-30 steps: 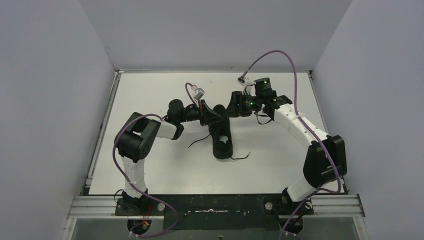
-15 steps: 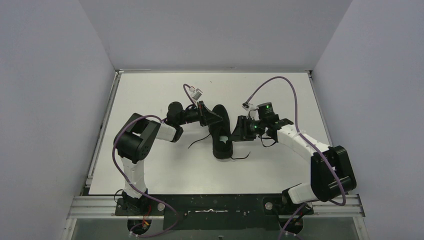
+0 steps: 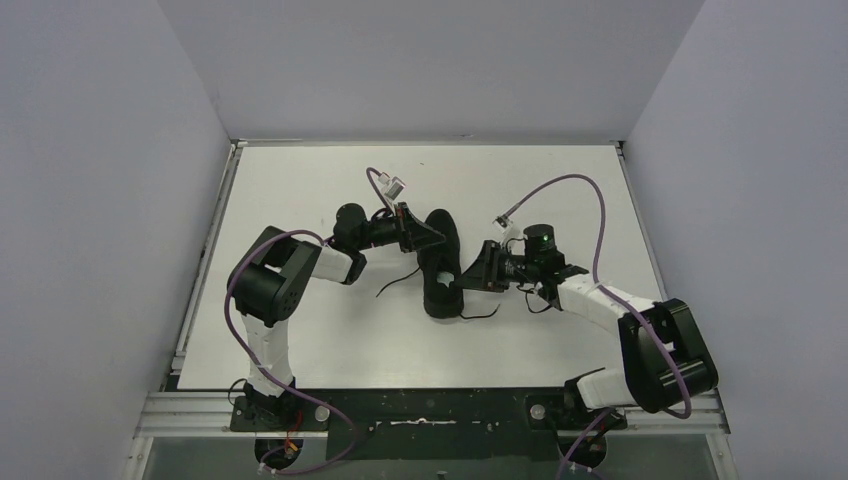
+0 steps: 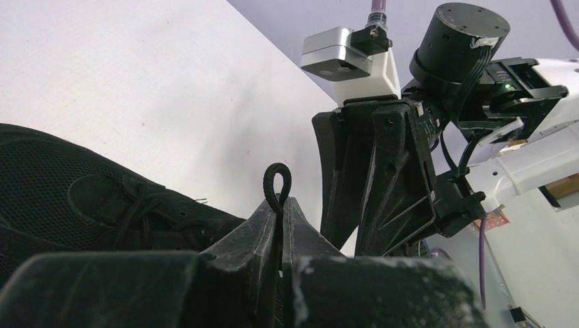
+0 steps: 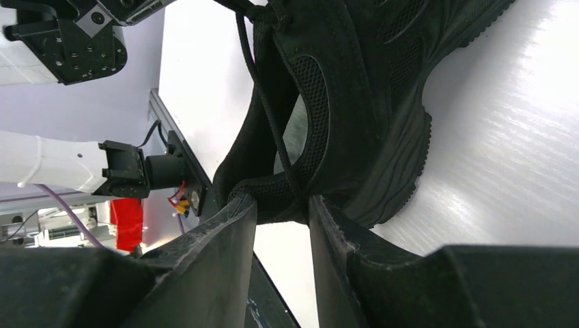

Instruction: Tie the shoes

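Observation:
The black sneaker (image 3: 441,262) lies mid-table with its toe away from the arms and a white patch inside its opening. My left gripper (image 3: 427,237) is at the shoe's left side. In the left wrist view it (image 4: 281,203) is shut on a small lace loop (image 4: 277,183) that sticks up above the fingertips. My right gripper (image 3: 467,284) is at the shoe's right side near the heel. In the right wrist view its jaws (image 5: 281,199) stand open, with the heel collar (image 5: 273,188) and a thin lace (image 5: 265,113) right at the fingertips.
Loose lace ends trail on the white table (image 3: 300,330), one to the shoe's left (image 3: 395,281) and one to its right (image 3: 486,315). Grey walls close in the left, right and back. A metal rail (image 3: 200,410) runs along the near edge.
My right arm has swung from beside the shoe's toe down and toward the arms, to the shoe's right side at the heel. The left gripper and the shoe have hardly moved.

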Robot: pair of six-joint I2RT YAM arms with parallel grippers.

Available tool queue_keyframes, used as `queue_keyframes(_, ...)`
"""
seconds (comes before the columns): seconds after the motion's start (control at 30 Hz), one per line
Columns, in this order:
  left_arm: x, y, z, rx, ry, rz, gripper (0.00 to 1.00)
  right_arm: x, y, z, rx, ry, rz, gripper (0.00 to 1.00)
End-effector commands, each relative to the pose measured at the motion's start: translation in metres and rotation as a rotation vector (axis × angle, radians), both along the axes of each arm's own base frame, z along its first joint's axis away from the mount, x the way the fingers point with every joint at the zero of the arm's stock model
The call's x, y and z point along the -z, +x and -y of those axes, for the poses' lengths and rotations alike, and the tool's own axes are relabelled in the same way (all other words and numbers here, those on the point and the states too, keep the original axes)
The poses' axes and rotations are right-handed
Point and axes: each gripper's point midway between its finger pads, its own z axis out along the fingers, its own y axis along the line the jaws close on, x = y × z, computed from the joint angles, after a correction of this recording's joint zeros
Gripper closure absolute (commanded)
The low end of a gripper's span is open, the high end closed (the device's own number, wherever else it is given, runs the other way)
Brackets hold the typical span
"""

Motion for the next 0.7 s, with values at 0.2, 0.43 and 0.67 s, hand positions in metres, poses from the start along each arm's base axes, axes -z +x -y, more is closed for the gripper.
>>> queue_keyframes(0.2,-0.048,0.0,0.001,0.009,-0.067,0.114,1.0,-0.014,0.009,-0.006,0.052,0.137,0.056,0.83)
queue_keyframes(0.43,-0.057,0.001,-0.001,-0.01,-0.084,0.106,1.0,-0.016,0.012,0.001,0.087,0.101,0.073,1.0)
queue_keyframes(0.67,-0.047,0.008,-0.012,-0.095,-0.094,0.008,1.0,-0.048,0.021,0.017,0.073,-0.061,0.172,1.0)
